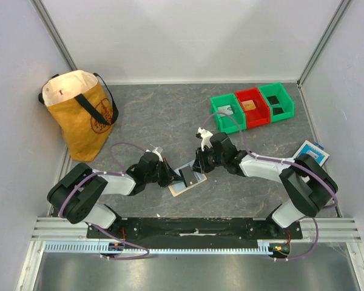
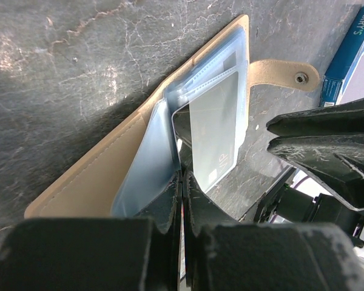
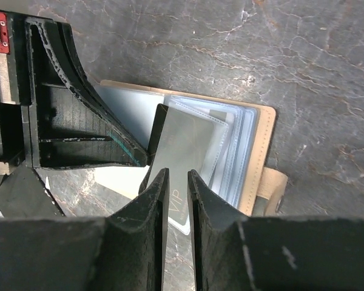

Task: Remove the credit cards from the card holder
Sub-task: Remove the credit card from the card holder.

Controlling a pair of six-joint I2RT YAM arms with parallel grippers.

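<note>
Card holder (image 1: 178, 188) lay open between the grippers: left gripper (image 2: 182, 182) clenched at its sleeve edge, right gripper (image 3: 177, 177) slightly parted just over the dark card (image 3: 194, 145), whose long axis ran along the right fingers.

One card holder (image 1: 177, 188), one black credit card (image 1: 188, 176) showing in it, three bins (image 1: 257, 122) beyond the right hand (image 1: 197, 166) (two green, one red), one yellow bag (image 1: 79, 115), one blue-and-white packet (image 1: 310, 152)
</note>
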